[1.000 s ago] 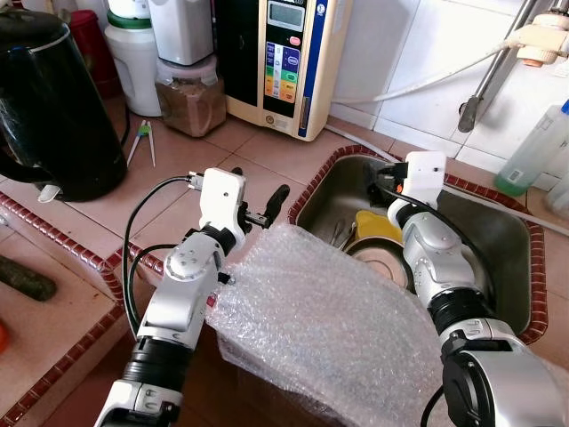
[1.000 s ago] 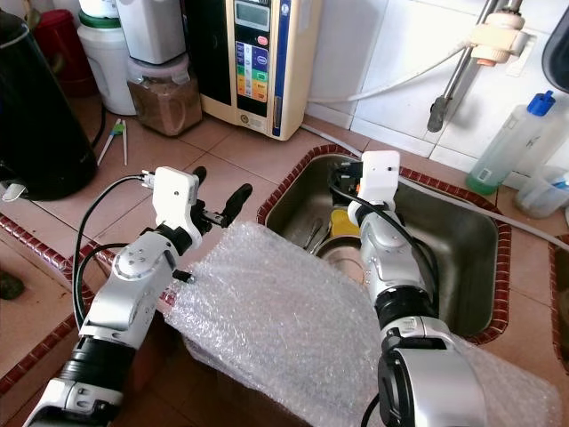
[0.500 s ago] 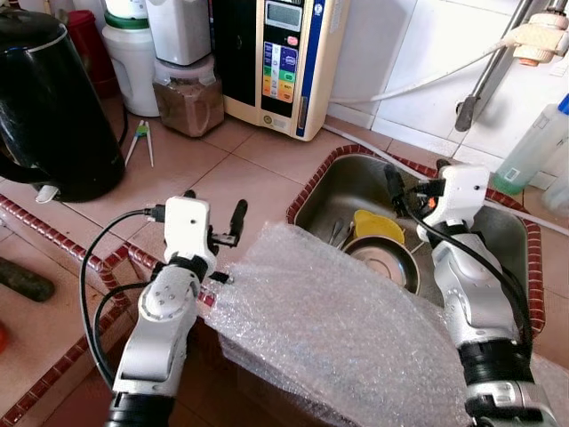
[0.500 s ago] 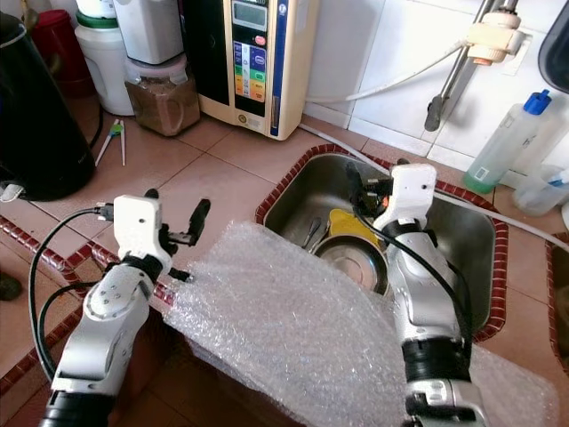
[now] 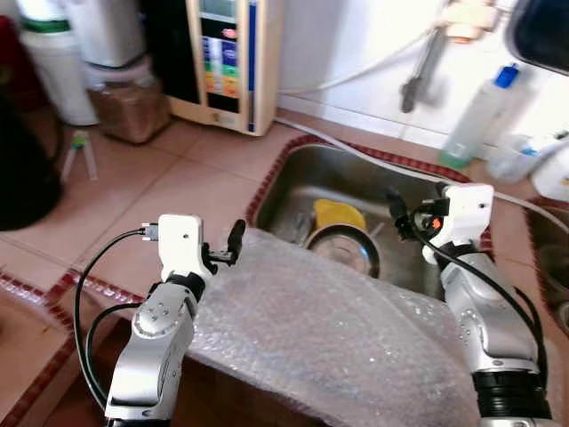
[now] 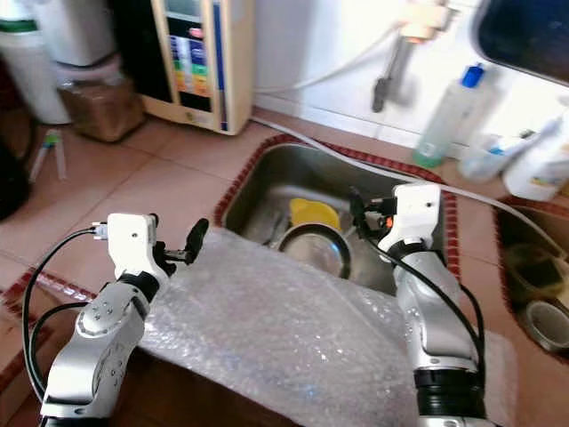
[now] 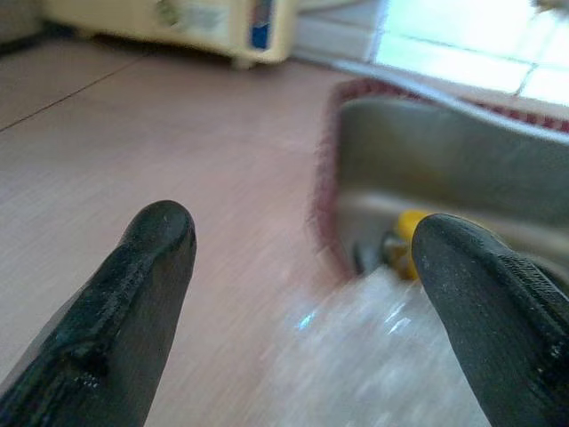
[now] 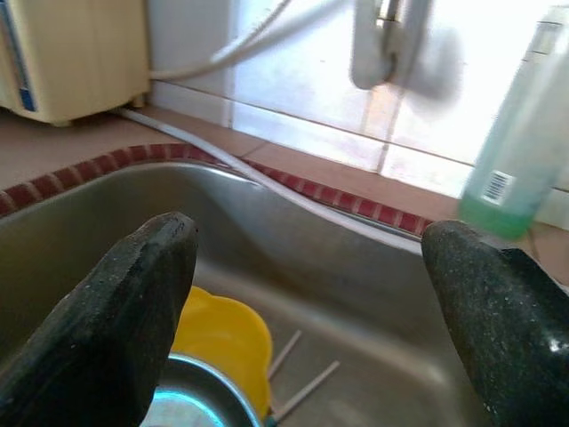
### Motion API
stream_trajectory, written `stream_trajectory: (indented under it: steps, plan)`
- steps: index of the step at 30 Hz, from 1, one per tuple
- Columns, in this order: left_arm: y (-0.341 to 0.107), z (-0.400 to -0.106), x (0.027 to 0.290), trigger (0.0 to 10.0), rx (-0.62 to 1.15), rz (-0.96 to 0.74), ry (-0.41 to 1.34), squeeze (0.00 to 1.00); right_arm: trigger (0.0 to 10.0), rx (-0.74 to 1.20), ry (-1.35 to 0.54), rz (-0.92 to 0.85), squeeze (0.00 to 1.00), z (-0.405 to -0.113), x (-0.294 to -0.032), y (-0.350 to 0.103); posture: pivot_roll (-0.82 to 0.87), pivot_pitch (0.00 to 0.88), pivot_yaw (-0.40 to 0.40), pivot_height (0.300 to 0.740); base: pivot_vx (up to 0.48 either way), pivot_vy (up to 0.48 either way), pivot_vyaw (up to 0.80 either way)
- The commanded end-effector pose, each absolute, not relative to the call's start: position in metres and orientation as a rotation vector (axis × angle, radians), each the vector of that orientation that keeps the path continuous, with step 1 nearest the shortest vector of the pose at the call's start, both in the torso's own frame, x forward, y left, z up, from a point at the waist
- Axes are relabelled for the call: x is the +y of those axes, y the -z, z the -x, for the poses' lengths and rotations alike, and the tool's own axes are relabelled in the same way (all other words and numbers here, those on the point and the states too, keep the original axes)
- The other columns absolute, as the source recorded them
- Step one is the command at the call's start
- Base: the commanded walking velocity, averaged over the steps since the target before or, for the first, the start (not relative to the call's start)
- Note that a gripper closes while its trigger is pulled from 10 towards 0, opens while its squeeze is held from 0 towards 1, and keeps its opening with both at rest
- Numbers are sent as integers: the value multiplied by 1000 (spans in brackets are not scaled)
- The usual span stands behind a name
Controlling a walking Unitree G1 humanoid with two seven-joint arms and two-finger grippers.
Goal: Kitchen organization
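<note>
Steel sink [image 5: 444, 267], rimmed with dark red tile, holds a round metal bowl [image 5: 343, 252] with a yellow cup [image 5: 339, 214] touching its far side and a few thin utensils [image 8: 302, 369] lying on the basin floor beside them. The right gripper [image 5: 411, 213] hovers over the sink just to the right of the bowl, its two black fingers [image 8: 133, 311] spread wide around nothing, pointing toward the back wall. A sheet of bubble wrap [image 5: 329, 338] lies in front of both grippers, draped over the sink's near edge. The left gripper [image 5: 233, 242] hangs above the tiled counter [image 5: 169, 191] at the wrap's left corner, fingers wide apart and empty. Beyond the right gripper stand a green-tinted bottle [image 5: 478, 116] and the tap [image 5: 425, 53]; beyond the left one, a cream appliance [image 5: 222, 62] with coloured buttons.
</note>
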State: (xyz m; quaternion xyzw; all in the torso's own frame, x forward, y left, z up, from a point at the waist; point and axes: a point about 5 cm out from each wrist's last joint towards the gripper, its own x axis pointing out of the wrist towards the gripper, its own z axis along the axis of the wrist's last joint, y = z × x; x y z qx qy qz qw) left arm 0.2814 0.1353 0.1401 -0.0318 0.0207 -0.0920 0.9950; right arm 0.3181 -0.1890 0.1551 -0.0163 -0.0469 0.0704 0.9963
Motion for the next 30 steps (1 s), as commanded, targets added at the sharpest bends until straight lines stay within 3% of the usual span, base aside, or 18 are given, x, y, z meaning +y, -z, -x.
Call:
stream_trajectory:
  steps: [1,14,21,30]
  plan:
    - [-148,-281,133,10000,19,80,217,0,10000,-116,-153,34,0,-317,-183,-162,-29,87,-67,740,0,0,0]
    - [-167,-284,134,10000,-43,-27,202,0,10000,-175,-139,19,0,-317,-182,-173,-23,89,-62,740,0,0,0]
    - [-186,-287,139,10000,-101,16,190,0,10000,-263,-110,38,0,-320,-180,-201,-25,87,-55,740,0,0,0]
    - [-183,-288,139,10000,-78,16,202,0,10000,-234,-98,33,0,-323,-181,-197,-18,76,-58,740,0,0,-60]
